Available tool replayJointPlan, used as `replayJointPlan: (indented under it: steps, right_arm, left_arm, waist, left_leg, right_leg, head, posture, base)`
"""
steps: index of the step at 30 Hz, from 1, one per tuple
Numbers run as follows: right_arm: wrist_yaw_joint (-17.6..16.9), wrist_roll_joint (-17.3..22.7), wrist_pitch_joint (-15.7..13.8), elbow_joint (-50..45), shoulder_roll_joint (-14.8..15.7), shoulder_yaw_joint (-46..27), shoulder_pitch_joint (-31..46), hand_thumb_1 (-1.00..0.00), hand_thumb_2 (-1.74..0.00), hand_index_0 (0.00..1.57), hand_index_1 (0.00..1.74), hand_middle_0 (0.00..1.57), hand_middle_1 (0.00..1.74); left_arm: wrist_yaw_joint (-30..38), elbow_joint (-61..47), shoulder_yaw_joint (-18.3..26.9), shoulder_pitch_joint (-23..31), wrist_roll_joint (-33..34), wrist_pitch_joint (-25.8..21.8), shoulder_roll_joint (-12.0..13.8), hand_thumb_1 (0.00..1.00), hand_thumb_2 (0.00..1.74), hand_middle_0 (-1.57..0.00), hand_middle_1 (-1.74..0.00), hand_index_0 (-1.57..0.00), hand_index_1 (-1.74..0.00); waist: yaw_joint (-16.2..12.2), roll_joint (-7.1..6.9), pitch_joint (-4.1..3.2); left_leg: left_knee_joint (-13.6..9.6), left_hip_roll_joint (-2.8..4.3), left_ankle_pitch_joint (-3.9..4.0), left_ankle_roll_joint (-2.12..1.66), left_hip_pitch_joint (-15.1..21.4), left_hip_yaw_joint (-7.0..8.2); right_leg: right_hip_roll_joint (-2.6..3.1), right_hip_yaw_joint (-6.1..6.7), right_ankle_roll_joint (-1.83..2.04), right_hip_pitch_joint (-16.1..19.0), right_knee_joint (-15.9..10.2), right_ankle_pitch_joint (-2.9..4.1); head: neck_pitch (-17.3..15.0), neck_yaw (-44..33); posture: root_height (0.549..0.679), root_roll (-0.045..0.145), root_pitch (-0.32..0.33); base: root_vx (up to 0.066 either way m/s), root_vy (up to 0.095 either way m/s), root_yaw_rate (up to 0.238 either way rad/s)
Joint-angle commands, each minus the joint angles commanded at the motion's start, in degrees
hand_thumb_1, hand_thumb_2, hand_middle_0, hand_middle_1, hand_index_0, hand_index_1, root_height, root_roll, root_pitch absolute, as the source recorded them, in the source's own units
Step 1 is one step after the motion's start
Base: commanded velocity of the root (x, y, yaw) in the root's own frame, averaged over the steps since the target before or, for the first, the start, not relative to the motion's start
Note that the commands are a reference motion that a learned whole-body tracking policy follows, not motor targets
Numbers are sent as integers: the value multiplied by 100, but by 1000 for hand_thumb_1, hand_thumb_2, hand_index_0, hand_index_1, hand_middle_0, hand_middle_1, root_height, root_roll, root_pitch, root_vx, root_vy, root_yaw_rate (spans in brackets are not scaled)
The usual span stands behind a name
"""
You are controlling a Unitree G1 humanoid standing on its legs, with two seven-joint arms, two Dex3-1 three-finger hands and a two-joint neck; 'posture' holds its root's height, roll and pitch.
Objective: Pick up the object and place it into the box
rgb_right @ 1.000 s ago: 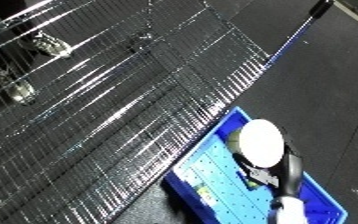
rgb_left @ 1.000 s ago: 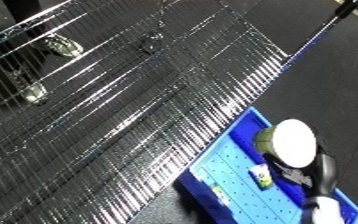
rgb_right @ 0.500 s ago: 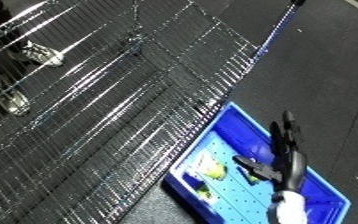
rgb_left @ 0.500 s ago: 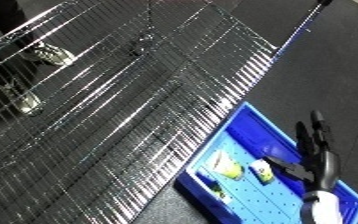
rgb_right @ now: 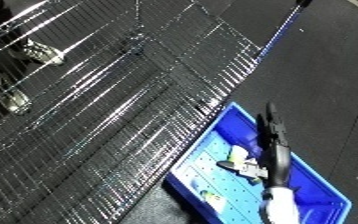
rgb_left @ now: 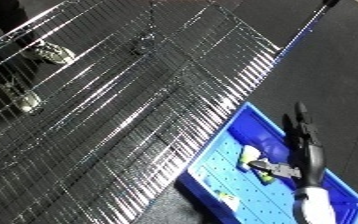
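A blue bin (rgb_left: 238, 130) sits on the dark floor at the lower right, beside the wire shelf. Inside it lies a small white and yellow-green object (rgb_left: 249, 155) on the perforated bottom. My right hand (rgb_left: 304, 150) hovers over the bin with its fingers straight and the thumb sticking out to the left, holding nothing. The object lies just left of the thumb, apart from it. My left hand shows in neither view.
A large wire shelf (rgb_left: 113, 100) of shiny metal rods fills the left and middle. A person's legs and sneakers show through it at the far left. Dark floor (rgb_right: 335, 75) spreads to the right of the bin.
One second ago a white round thing covered the hand over the bin; now the hand is open and stretched out, and the object lies in the bin. The camera has shifted.
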Motion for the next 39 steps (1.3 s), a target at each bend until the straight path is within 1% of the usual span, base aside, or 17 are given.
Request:
replayJointPlan:
  steps: [3, 5, 10, 17, 20, 25, 28, 31, 35, 39]
  right_arm:
    - [305, -242, 306, -276, 31, 245, -26, 0, 0, 0, 0, 0, 0]
    - [433, -306, 441, -409, 40, 370, -58, 0, 0, 0, 0, 0, 0]
    - [646, -370, 610, -565, 119, 581, -202, 0, 0, 0, 0, 0, 0]
    - [933, -513, 945, -681, 302, 910, -519, 0, 0, 0, 0, 0, 0]
    - [1018, -538, 1059, -721, 403, 1056, -605, 0, 0, 0, 0, 0, 0]
    - [1078, -555, 1129, -726, 567, 1251, -688, 0, 0, 0, 0, 0, 0]
    - [1126, -568, 1171, -721, 645, 1346, -730, 0, 0, 0, 0, 0, 0]
    - [1179, -573, 1208, -719, 718, 1438, -755, 0, 0, 0, 0, 0, 0]
    - [1200, -550, 1229, -693, 803, 1525, -784, 0, 0, 0, 0, 0, 0]
    - [1156, -526, 1206, -641, 860, 1557, -802, 0, 0, 0, 0, 0, 0]
  left_arm:
    - [18, -64, 42, 33, 18, 38, 3, 1000, 1740, -1570, -1740, -1570, -1740]
    - [26, -89, 80, 54, 30, 62, 7, 1000, 1740, -1570, -1740, -1570, -1740]
    - [37, -64, 129, 77, 51, 75, 7, 1000, 1740, -1570, -1740, -1570, -1740]
    - [92, -24, 177, 1, 65, 124, 24, 1000, 1740, -1570, -1740, -1570, -1740]
    - [118, -18, 214, -36, 96, 181, 46, 1000, 1740, -1570, -1740, -1570, -1740]
    - [120, 13, 294, -101, 150, 259, 78, 1000, 1740, -1570, -1740, -1570, -1740]
    - [132, 22, 330, -147, 181, 313, 91, 1000, 1740, -1570, -1740, -1570, -1740]
    - [152, 17, 347, -174, 212, 349, 108, 1000, 1740, -1570, -1740, -1570, -1740]
    - [171, 5, 364, -189, 245, 374, 132, 1000, 1740, -1570, -1740, -1570, -1740]
    - [144, 6, 375, -183, 281, 378, 148, 1000, 1740, -1570, -1740, -1570, -1740]
  waist:
    - [74, -67, 0]
    - [129, -116, 0]
    - [289, -222, 0]
    - [562, -388, -1]
    - [692, -486, -1]
    - [897, -627, -6]
    - [997, -683, -12]
    - [1088, -732, -21]
    - [1191, -783, -33]
    - [1264, -822, -28]
  left_leg:
    - [5, 10, 20, -2, -23, -55]
    - [12, 21, 35, -8, -43, -98]
    - [15, 24, 50, -10, -87, -204]
    - [-8, -17, 65, -4, -162, -363]
    - [12, -30, 61, 5, -217, -438]
    - [52, -57, 54, 31, -288, -546]
    - [61, -70, 68, 47, -305, -607]
    - [57, -83, 89, 57, -314, -671]
    - [51, -94, 114, 64, -321, -736]
    - [66, -104, 117, 71, -332, -768]
  right_leg:
    - [10, -35, -12, 19, 12, -5]
    - [15, -62, -21, 36, 17, -7]
    - [17, -141, -33, 99, 15, -3]
    - [18, -275, -41, 200, 2, 17]
    - [33, -339, -47, 234, 45, 13]
    - [74, -436, -51, 292, 130, -9]
    - [92, -493, -42, 327, 168, -26]
    - [97, -555, -24, 360, 185, -32]
    - [89, -628, 2, 392, 196, -29]
    - [71, -673, 22, 404, 207, -20]
  head:
    - [-10, -95]
    - [-87, -204]
    - [-169, -495]
    - [-362, -1159]
    - [-448, -1511]
    - [-577, -1930]
    - [-632, -2205]
    - [-696, -2478]
    - [-754, -2767]
    - [-793, -2950]
  posture:
    - [662, 91, -27]
    - [662, 89, -29]
    - [662, 83, -34]
    - [663, 74, -40]
    - [663, 68, -44]
    - [662, 58, -52]
    - [662, 52, -55]
    - [662, 47, -58]
    - [661, 42, -62]
    - [661, 40, -66]
  base:
    - [2, -25, 91]
    - [2, -21, 97]
    - [10, -21, 118]
    - [14, -14, 160]
    - [23, -40, 210]
    - [28, -43, 227]
    - [29, -28, 212]
    - [27, -24, 185]
    - [24, -20, 143]
    - [20, -17, 118]
